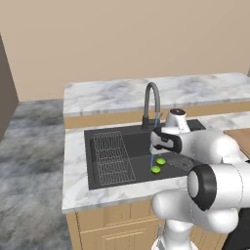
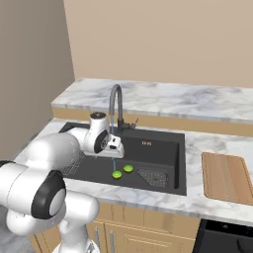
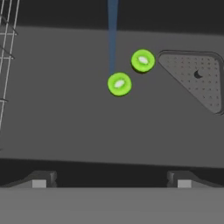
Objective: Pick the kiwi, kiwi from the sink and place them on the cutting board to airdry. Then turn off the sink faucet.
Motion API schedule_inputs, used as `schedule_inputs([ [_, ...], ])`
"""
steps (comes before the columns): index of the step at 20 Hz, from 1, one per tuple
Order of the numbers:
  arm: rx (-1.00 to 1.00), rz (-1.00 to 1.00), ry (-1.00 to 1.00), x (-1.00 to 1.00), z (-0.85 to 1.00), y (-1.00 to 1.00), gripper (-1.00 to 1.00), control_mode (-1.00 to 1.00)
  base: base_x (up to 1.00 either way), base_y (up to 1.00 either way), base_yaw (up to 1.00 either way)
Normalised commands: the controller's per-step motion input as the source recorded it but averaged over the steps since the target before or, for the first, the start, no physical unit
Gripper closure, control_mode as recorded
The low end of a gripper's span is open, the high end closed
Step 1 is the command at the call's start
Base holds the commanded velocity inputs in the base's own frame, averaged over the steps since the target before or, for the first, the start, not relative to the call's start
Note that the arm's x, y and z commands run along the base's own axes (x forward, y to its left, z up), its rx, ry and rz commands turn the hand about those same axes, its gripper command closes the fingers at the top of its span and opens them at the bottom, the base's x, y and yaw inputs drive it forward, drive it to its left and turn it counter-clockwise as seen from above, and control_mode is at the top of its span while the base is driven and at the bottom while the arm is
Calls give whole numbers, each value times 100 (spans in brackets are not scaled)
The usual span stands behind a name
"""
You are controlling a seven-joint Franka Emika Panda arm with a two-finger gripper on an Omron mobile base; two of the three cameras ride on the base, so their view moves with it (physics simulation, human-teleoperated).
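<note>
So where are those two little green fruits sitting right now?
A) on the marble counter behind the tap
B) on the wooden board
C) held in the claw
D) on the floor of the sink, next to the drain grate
D: both kiwis lie on the dark floor of the sink, just beside the drain grate, and the cutting board carries no fruit.

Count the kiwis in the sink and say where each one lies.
2. One kiwi lies on the sink floor right where the water stream lands. The other kiwi lies apart from it, closer to the mesh drain grate. Nothing suggests a hidden third.
</note>
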Motion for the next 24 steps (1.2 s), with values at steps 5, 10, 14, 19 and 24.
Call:
schedule_inputs([
  [5,1,0,0,11,-22,0,-100,-100,0,0,0],
  [10,0,0,0,10,-21,0,-100,-100,0,0,0],
  [14,1,0,2,9,-13,0,-100,-100,0,0,0],
  [19,0,0,0,4,-17,0,-100,-100,0,0,0],
  [24,0,0,0,5,-25,0,-100,-100,0,0,0],
])
